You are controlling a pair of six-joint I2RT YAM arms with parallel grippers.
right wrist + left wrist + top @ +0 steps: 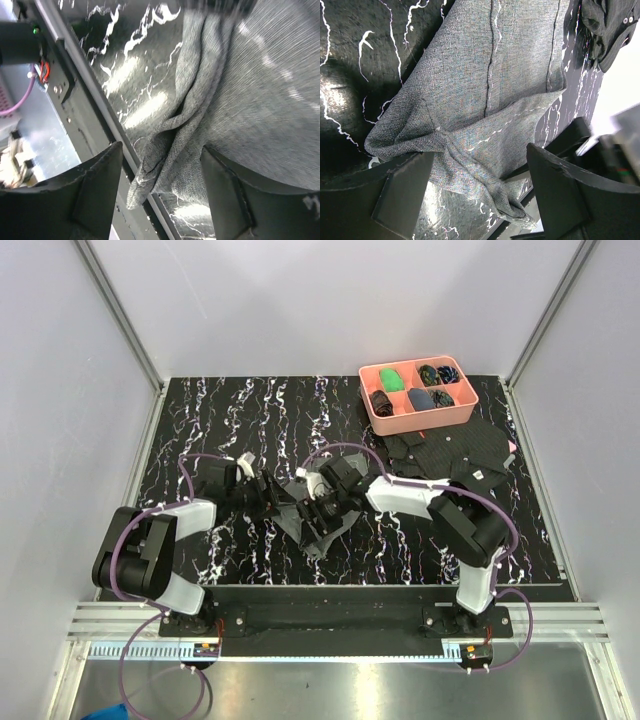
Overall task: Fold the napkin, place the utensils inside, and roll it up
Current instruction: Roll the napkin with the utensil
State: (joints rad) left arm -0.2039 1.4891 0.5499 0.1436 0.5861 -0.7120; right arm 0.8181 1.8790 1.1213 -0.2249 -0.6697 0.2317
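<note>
Left fingers (402, 195): wide apart, empty.
Right fingers (85, 195): parted, holding nothing.
Napkin (490, 100): rumpled near the bench (220, 410)'s near edge; it may fold crooked.

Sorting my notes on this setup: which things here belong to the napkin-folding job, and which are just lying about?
For the job: grey napkin; left gripper and right gripper, both open over it. No utensils in view.

Lying about: pink tray, small items in it, dark patterned cloth.
</note>
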